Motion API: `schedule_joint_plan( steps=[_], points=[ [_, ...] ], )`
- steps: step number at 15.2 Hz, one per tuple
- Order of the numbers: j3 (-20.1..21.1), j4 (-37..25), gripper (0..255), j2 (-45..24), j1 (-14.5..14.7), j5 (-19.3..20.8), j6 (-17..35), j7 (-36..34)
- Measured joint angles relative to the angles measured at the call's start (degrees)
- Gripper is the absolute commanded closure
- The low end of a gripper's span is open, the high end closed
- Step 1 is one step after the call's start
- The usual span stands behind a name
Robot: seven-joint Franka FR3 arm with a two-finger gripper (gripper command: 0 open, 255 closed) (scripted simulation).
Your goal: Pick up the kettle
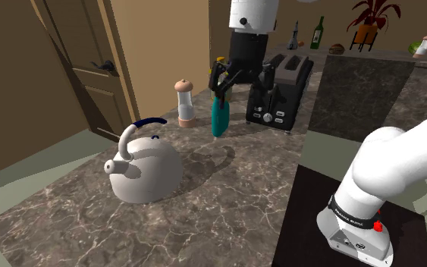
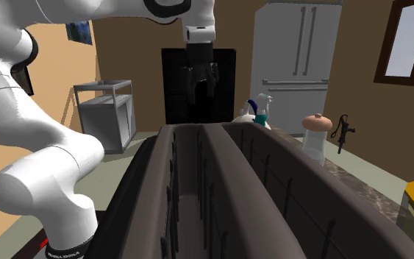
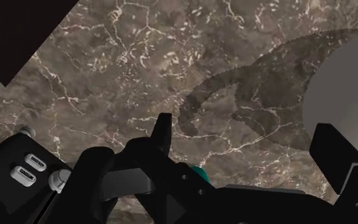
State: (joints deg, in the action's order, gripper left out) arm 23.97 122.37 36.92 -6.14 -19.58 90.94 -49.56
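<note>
Shoulder view: the white kettle stands upright on the dark marbled counter, toward this view's left, with its spout pointing left and its blue handle arching over the top.
Second exterior view: the gripper hangs from the arm above the counter. The kettle's top peeks out beyond the long black toaster.
Claw: the two fingers stand apart with nothing between them, so it grips nothing.
Claw's place: in the shoulder view it hovers by the toaster and over a teal bottle at the back of the counter, well apart from the kettle.
Wrist view: bare counter lies below the hand. A pale curve that I take for the kettle's body sits off to one side, not between the fingers.
Done so far: nothing that shows. The kettle rests on the counter, untouched.
Left to do: by my reading, the whole job. The arm must carry the claw across to the kettle, lower it over the handle, close on it and lift.
</note>
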Motion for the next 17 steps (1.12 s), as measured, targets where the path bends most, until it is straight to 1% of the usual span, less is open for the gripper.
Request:
schedule_joint_plan(
  steps=[3, 5, 6, 9, 11, 12, 13, 14, 15, 16, 17],
  points=[
    [6.1, -4.1, 0, -4.3, -2.5, -0.3, 2.0, -10.6],
    [10.2, -7.7, 0, -8.1, -4.6, 0.6, 3.1, -17.6],
    [12.1, -9.4, 0, -9.7, -5.6, 1.2, 3.4, -21.1],
    [19.3, -16.7, 0, -17.4, -9.3, 5.0, 4.3, -32.8],
    [24.7, -22.6, 0, -24.1, -11.7, 9.5, 4.2, -41.4],
    [27.2, -24.9, 0, -27.4, -12.4, 12.2, 4.3, -46.0],
    [29.9, -27.9, 0, -31.6, -12.8, 15.7, 4.0, -50.8],
    [32.1, -31.0, 0, -36.2, -12.5, 19.8, 3.4, -55.8],
    [33.5, -34.0, 0, -40.6, -11.3, 23.9, 2.5, -60.7],
    [34.1, -37.6, 0, -45.1, -9.2, 28.1, 1.1, -65.4],
    [33.9, -41.5, 0, -49.7, -6.3, 32.3, -0.5, -69.7]
  ],
)
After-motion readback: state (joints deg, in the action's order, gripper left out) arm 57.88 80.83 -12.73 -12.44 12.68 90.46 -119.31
